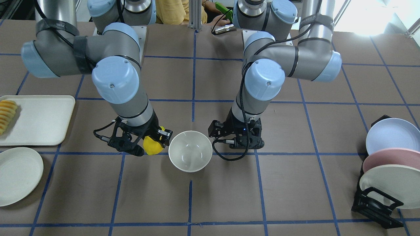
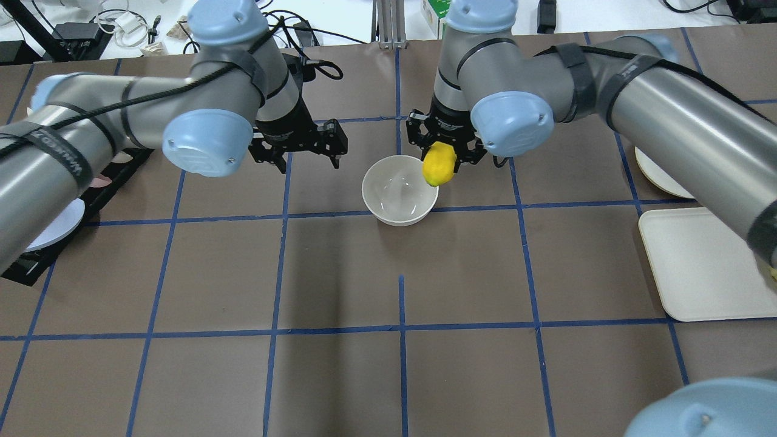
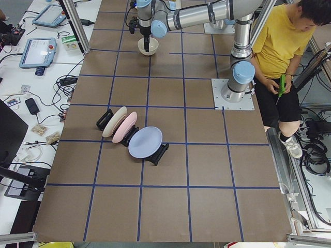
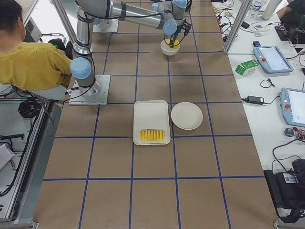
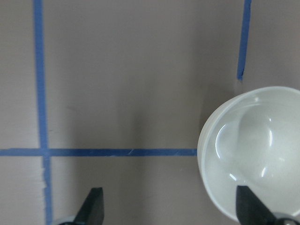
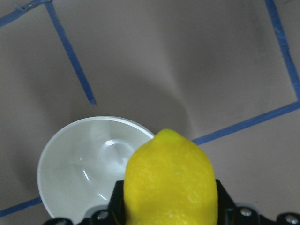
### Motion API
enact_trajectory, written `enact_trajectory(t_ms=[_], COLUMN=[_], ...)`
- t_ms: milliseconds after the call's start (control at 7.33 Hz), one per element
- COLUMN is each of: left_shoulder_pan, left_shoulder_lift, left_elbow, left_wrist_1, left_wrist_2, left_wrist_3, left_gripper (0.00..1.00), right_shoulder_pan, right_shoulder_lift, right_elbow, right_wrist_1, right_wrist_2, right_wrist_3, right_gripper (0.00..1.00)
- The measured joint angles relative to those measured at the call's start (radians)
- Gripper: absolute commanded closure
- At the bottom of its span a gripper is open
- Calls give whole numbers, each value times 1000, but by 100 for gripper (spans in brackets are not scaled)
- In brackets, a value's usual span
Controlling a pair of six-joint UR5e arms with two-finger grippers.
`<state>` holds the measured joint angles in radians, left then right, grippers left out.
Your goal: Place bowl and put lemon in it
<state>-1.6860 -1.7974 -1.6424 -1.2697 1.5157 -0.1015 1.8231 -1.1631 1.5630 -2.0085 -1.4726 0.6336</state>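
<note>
In the overhead view's upper centre, the right tool points down, its fingers clamped on the lemon. To its left, the left tool also points down, fingers spread wide apart.

Brown table crossed with blue tape, white tray that held a ridged bread roll along one end, round plate just beside it, black rack that propped a blue plate, pink plate and cream plate on edge, person in yellow sat behind.
</note>
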Motion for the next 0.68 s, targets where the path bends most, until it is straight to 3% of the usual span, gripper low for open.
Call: enact_trajectory(t_ms=[409, 682], left_shoulder_pan=[89, 99], left_shoulder_lift=[155, 194], left_elbow=[64, 87], left_wrist_1=[-238, -286], left_wrist_2=[32, 45], left_wrist_3=[136, 149], left_gripper=[0, 0], right_shoulder_pan=[82, 99], right_shoulder_lift=[86, 111], right_elbow=[-2, 6], right_wrist_1=[-125, -127], right_wrist_2=[11, 15], right_wrist_3=[27, 23], right_gripper=[100, 100])
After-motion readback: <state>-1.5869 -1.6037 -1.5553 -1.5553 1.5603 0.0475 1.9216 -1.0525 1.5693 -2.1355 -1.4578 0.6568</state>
